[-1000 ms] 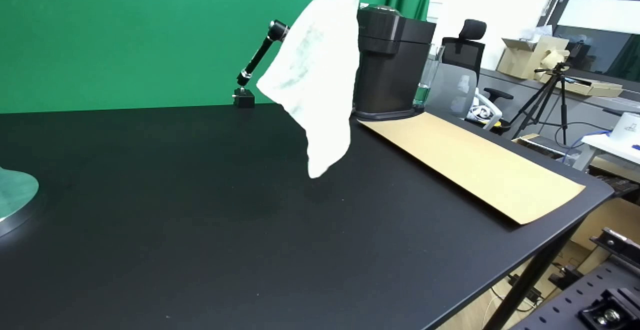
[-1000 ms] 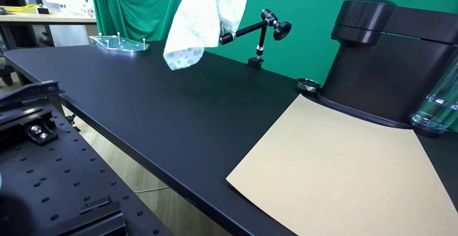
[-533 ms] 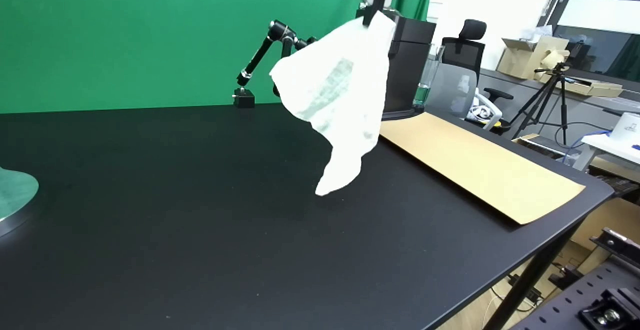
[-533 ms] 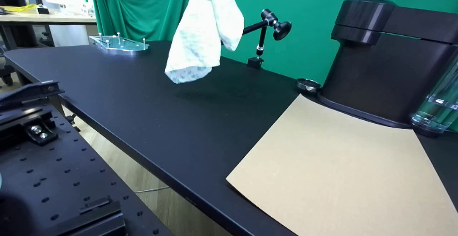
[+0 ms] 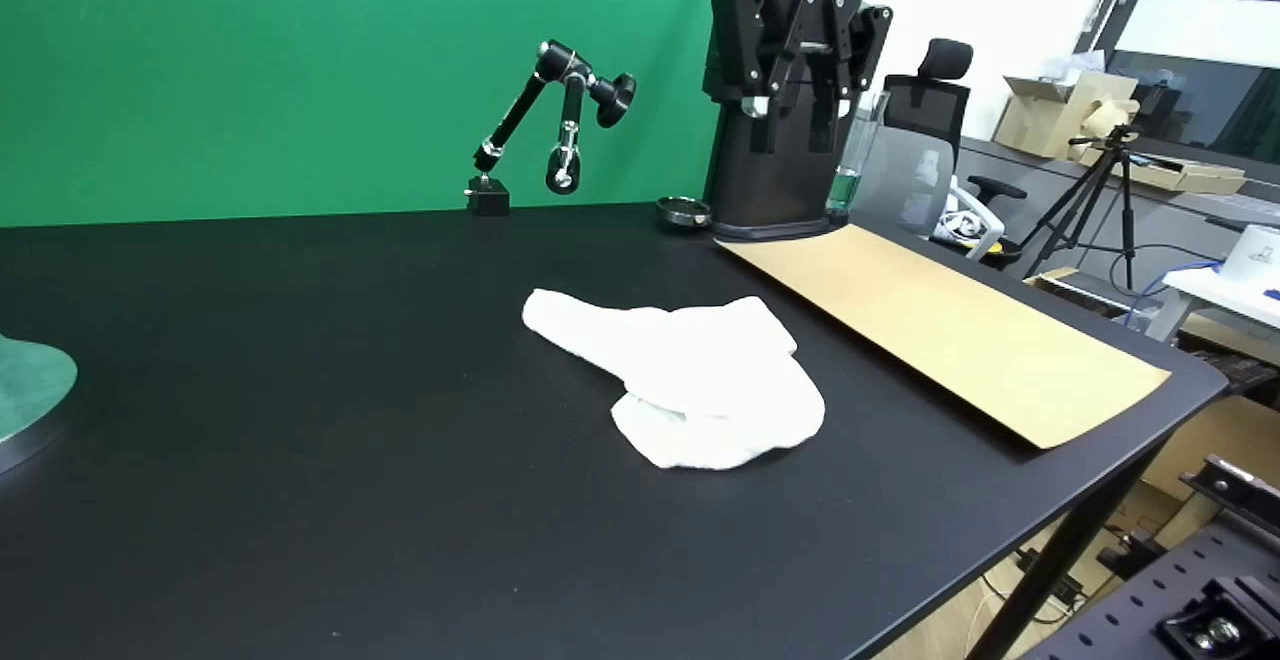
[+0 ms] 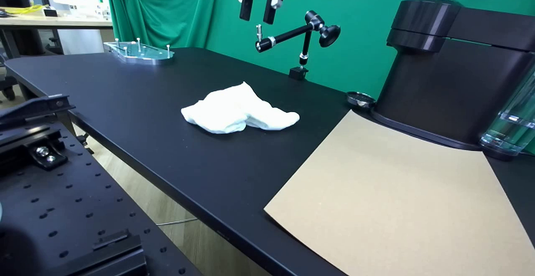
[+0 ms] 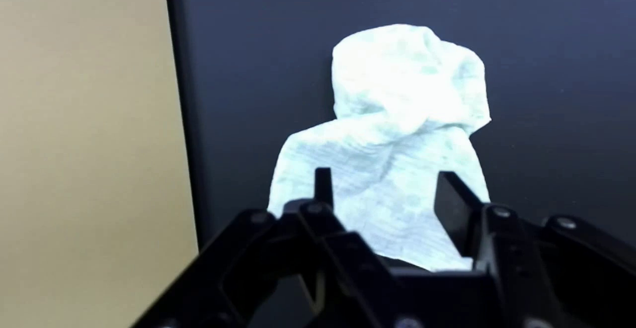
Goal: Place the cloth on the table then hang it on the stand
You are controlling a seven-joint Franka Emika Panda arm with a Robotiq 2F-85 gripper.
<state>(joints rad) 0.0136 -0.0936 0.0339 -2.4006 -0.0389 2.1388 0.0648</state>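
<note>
Matte black, the table (image 5: pixel 300 420) spreads across both exterior views, and on it lies the white cloth (image 5: pixel 700 365) — crumpled, partly folded over itself, apart from the tan board (image 6: pixel 393 200). Above hangs the gripper (image 6: pixel 257 18), its fingers (image 6: pixel 246 9) spread, well apart from the cloth. At the table's edge, before a green backdrop (image 5: pixel 250 70), the stand (image 5: pixel 512 120) rises from its small base and bends at its joints. Farther along that edge is a bulky black machine (image 6: pixel 455 88), a small round dish (image 6: pixel 360 100) just beside it. A see-through plate (image 6: pixel 138 54) with upright pegs rests on the table near a draped green curtain (image 6: pixel 167 8). Past the table are a chair (image 5: pixel 930 105) with a black headrest, a tripod (image 5: pixel 1128 210) and an open carton (image 5: pixel 1040 120) — and, in an exterior view, a pale desk (image 6: pixel 79 23), with wood floor (image 6: pixel 209 242) showing beside a perforated black platform (image 6: pixel 83 209).
</note>
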